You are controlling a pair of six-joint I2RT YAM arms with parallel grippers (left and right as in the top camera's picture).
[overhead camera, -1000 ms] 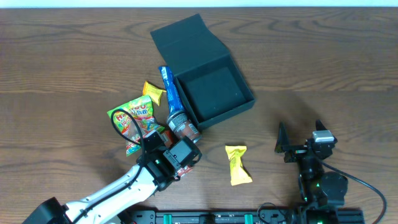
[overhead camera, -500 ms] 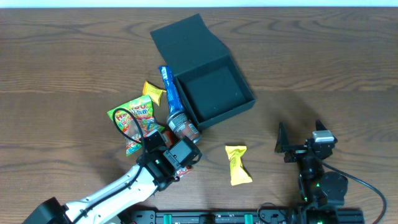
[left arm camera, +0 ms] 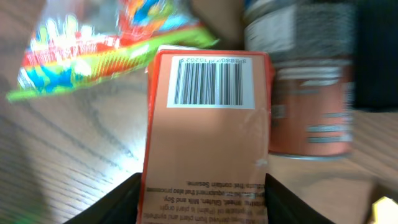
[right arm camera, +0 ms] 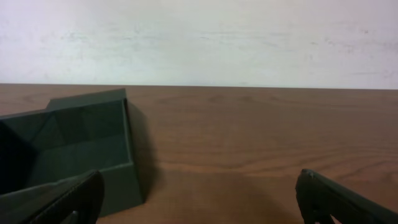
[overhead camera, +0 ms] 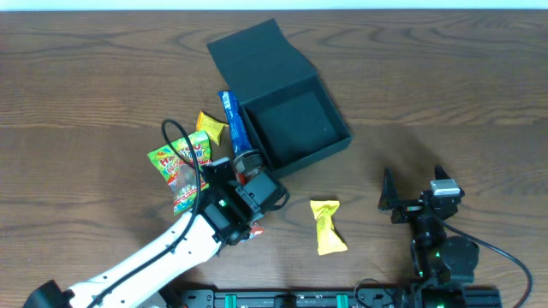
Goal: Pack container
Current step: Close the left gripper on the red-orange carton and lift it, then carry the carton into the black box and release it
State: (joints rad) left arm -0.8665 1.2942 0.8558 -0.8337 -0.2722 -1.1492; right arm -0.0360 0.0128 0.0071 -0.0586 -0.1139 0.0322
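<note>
The container [overhead camera: 313, 156] is a dark teal box standing open at the table's middle, its flap lid [overhead camera: 257, 53] folded back; it looks empty. It also shows in the right wrist view [right arm camera: 74, 149]. My left gripper [overhead camera: 257, 195] is shut on an orange packet with a barcode [left arm camera: 208, 137], just in front of a brown can [overhead camera: 246, 162] that lies by the box's near-left corner. In the left wrist view the fingers [left arm camera: 205, 208] clamp the packet's sides. My right gripper [overhead camera: 411, 195] is open and empty at the right front.
A blue packet [overhead camera: 231, 120] lies along the box's left wall. A small yellow packet [overhead camera: 209, 127] and a green gummy bag [overhead camera: 180, 164] lie to the left. Another yellow packet [overhead camera: 326, 224] lies at the front middle. The can also shows in the left wrist view [left arm camera: 311, 93].
My left arm has moved up with the orange packet. The right arm has not moved.
</note>
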